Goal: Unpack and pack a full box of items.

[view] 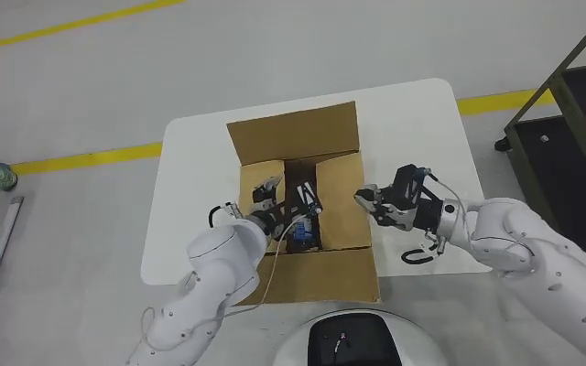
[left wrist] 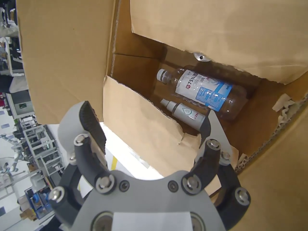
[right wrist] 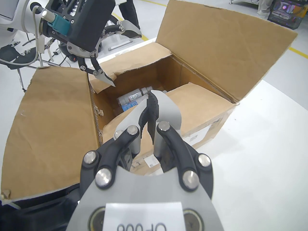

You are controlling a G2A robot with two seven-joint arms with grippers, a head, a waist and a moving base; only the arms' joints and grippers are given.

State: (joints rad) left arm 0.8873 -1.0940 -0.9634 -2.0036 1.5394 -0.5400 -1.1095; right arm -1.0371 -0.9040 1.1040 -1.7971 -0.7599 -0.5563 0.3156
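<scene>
Left claw [left wrist: 148, 118] — jaws spread wide, holding nothing. It hangs over the cardboard box [view: 302, 133] at the torn edge of an inward-leaning side flap [left wrist: 142, 126], with one finger above that flap and the other above the opening.

Right claw [right wrist: 150, 106] — pads pressed together, nothing between them. It sits over the opposite side flap [view: 343, 201], near that flap's outer edge.

Cardboard box: stands on the white table [view: 412, 119] with its top open. The far flap stands up and back, and the near flap [view: 320, 274] is folded out toward the robot.

Contents seen through the gap between the side flaps:
- large clear bottle [left wrist: 204, 92], white-and-blue label, white cap, lying on its side on the box floor;
- small white bottle [left wrist: 187, 115] with a narrow nozzle, lying just beside the large one and roughly parallel to it, partly hidden behind a finger of the left claw.
</scene>
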